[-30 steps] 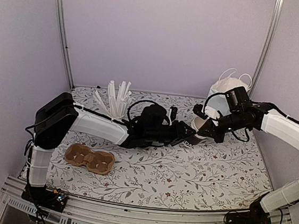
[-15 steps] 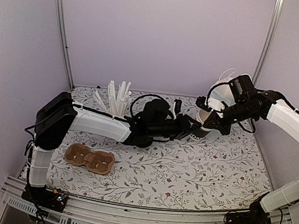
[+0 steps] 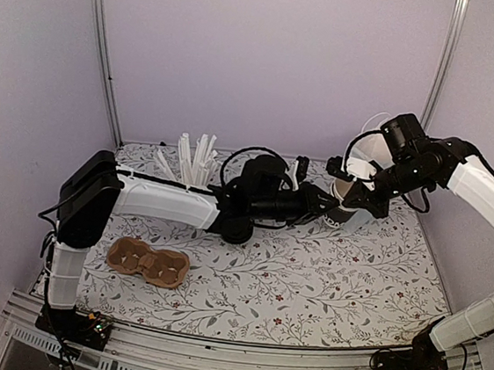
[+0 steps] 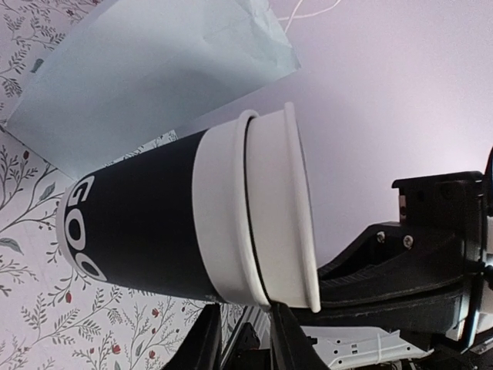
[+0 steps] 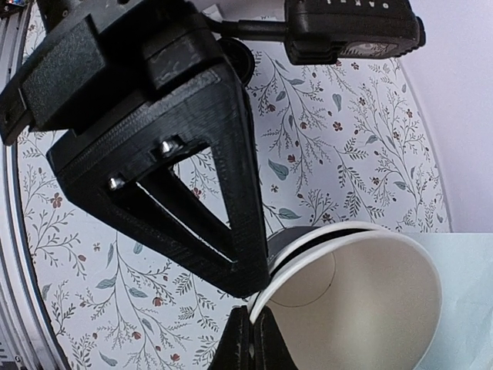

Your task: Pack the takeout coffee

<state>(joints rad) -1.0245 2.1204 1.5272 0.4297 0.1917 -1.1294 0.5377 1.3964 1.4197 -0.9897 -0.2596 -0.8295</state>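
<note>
Much of the grip is hidden. From above, the two arms meet at the far right of the counter [image 3: 308, 280], and their black housings cover most of the small black paper cup [image 4: 139, 223]. A second cream-rimmed paper cup [image 4: 279, 200] is nested inside it, showing only its pale upper band and rolled lip. White lettering on the black wall curves out of sight; it begins "GO". The foot of the bunch of white straws [image 3: 195, 155], at the far left of centre, lies behind the left arm.

Both cups are smooth, tapered paper, matte black below a cream band, and the nested one is plain cream inside. They are roughly upright with the mouth facing up. Just beyond them stands a pale blue paper bag [image 4: 154, 69] with flat creased sides and thin white handles. The counter wears a white cloth printed with grey leafy sprigs and small red flowers. At its near left lies a brown moulded-pulp carrier [image 3: 148, 263] with two round wells.

The right claw [image 5: 248, 317] is pinched almost closed on the lip of the nested cup. The left claw [image 4: 245, 324] has its fingers a little apart, right beside the black cup near its rim — whether they press on it cannot be told.
</note>
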